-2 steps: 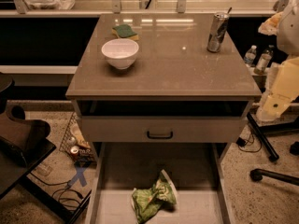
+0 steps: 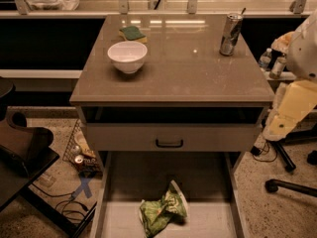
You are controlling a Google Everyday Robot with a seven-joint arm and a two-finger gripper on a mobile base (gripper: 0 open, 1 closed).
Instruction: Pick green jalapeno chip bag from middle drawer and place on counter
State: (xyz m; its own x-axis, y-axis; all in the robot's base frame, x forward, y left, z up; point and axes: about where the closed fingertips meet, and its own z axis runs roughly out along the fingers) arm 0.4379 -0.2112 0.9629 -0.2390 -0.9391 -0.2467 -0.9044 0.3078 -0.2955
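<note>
My gripper is in view at the right edge, just right of the counter, wide open and holding nothing. Well apart from it, down and left, the chip bag (image 2: 162,211) lies crumpled on the drawer (image 2: 208,222) floor, below the counter (image 2: 188,73)

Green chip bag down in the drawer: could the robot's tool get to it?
Probably yes. The green jalapeno chip bag lies uncovered in the open middle drawer; the tool hangs just right of the counter.
</note>
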